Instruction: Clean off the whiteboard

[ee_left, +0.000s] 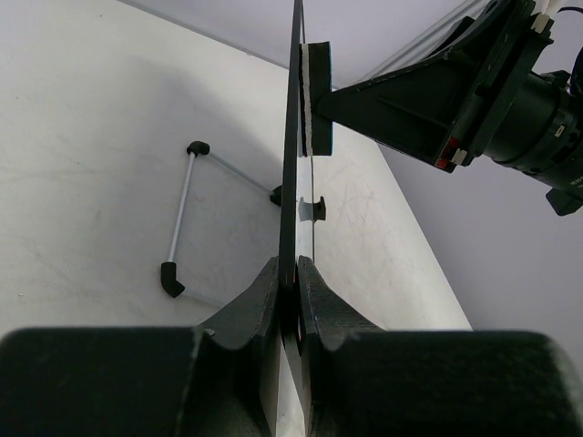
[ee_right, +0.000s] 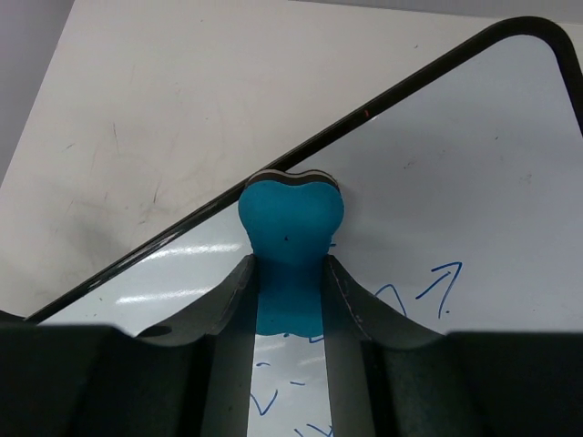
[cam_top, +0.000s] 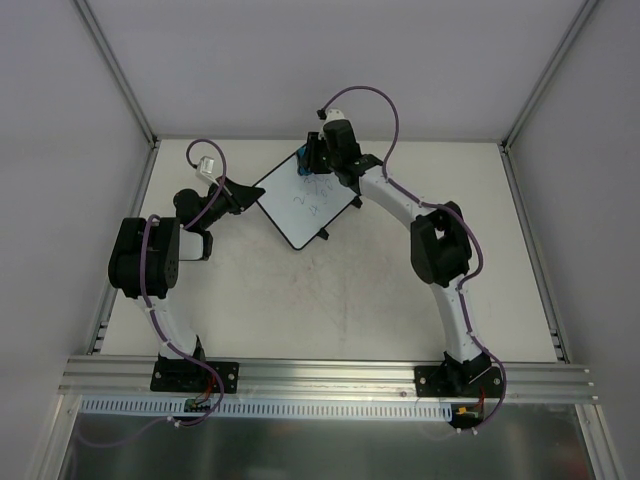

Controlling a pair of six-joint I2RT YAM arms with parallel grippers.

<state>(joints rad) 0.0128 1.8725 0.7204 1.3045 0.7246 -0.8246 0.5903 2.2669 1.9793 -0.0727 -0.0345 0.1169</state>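
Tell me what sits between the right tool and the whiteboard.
A blue eraser. The right tool is shut on it, and its far end lies against the whiteboard near the board's upper edge. The right wrist view shows it best.

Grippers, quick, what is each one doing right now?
Left gripper: shut on the edge of the whiteboard.
Right gripper: shut on the blue eraser, held against the whiteboard.

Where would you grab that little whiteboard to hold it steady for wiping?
By the thin black frame at the corner nearest the left arm, coming in edge-on. The whiteboard is flat and thin, so fingers pinch both faces there, clear of the eraser, as the left gripper does.
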